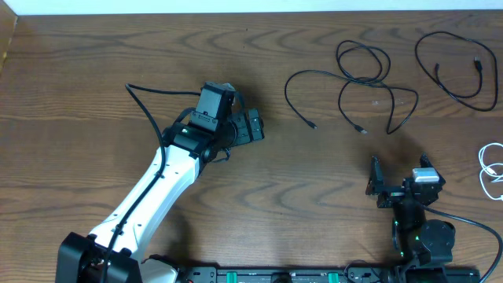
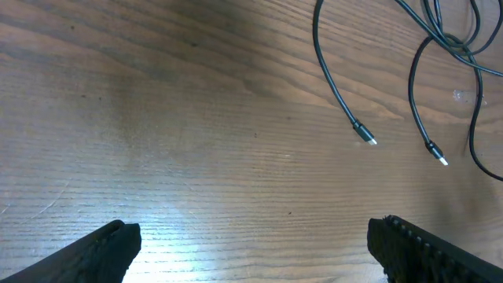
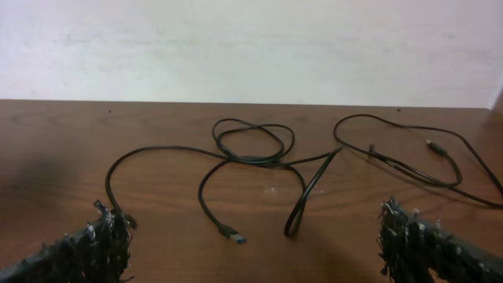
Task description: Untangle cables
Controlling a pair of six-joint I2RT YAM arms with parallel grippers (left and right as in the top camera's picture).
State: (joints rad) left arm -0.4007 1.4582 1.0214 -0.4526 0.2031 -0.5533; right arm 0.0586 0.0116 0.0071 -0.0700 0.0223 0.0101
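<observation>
Cables rest on a brown wooden table (image 1: 94, 63), none of them touched by either gripper. The left gripper (image 1: 250, 127), reached out over the middle of the table, has its jaws spread wide and holds nothing. Its wrist view looks down on bare wood between its two fingers (image 2: 118, 244). Ahead of it and to its right lies the black tangle (image 1: 363, 80), thin cord looping over itself. Two small plug ends (image 2: 368, 141) of the tangle point back toward this gripper but lie well apart from it. The right gripper (image 1: 399, 171), close to the robot's base, also stands wide and empty. The same black tangle lies straight ahead of it. The tangle's nearest plug (image 3: 232, 234) and a sharp fold of cord lie near this gripper's fingers without touching them. Farther ahead and to the right of this gripper, a separate black cable (image 1: 476, 69) lies in an open loop. A white cable (image 1: 491, 169) lies off to the right gripper's right side, at the table's edge, only partly in view.
</observation>
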